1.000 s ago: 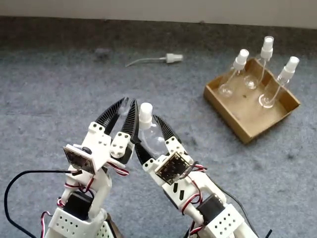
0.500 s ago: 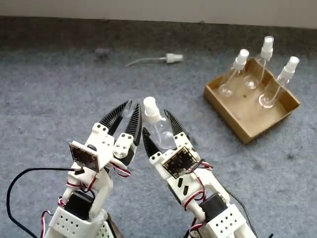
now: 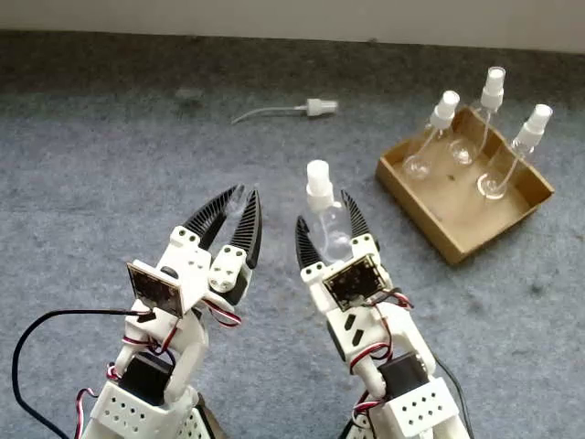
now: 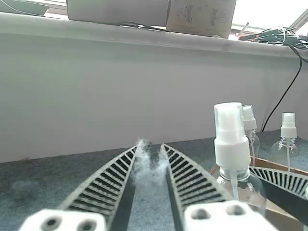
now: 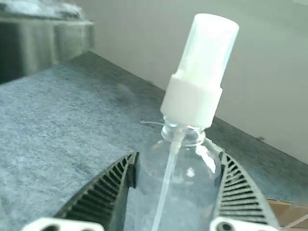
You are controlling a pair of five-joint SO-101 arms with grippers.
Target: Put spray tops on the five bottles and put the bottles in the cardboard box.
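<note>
1. In the last second the right gripper [image 3: 324,208] has swung its bottle [image 3: 331,233] toward the cardboard box [image 3: 416,215]. It has also drawn away from the left gripper [image 3: 243,194]. A second ago the bottle's spray top [image 3: 318,178] sat right against the left gripper's fingertips. Now the two are clearly apart.

2. My read is that capping this bottle is done and the carry to the box has begun. It would be the fourth bottle to go in.

3. The right gripper [image 5: 178,161] is pinching the bottle [image 5: 187,178] by its round clear body. One finger sits on each side, spread only as wide as the glass. The bottle stands roughly upright, with the white spray top [image 5: 199,72] well above the fingertips. It is held short of the box, not yet over its rim.

4. The left gripper [image 4: 150,147] is spread a little, with a narrow gap at the tips and nothing between them. Pale fluff [image 4: 147,166] clings to the tips. It sits farther from the box than the right gripper does.

5. Three bottles [image 3: 466,146] with tops on stand in the box along its far side. The floor by the wall nearest the grippers is bare, so there looks to be room there.

6. A loose spray top [image 3: 320,107] with its dip tube lies on the grey carpet [image 3: 110,155], well apart from the box. It is presumably meant for the fifth bottle.
</note>
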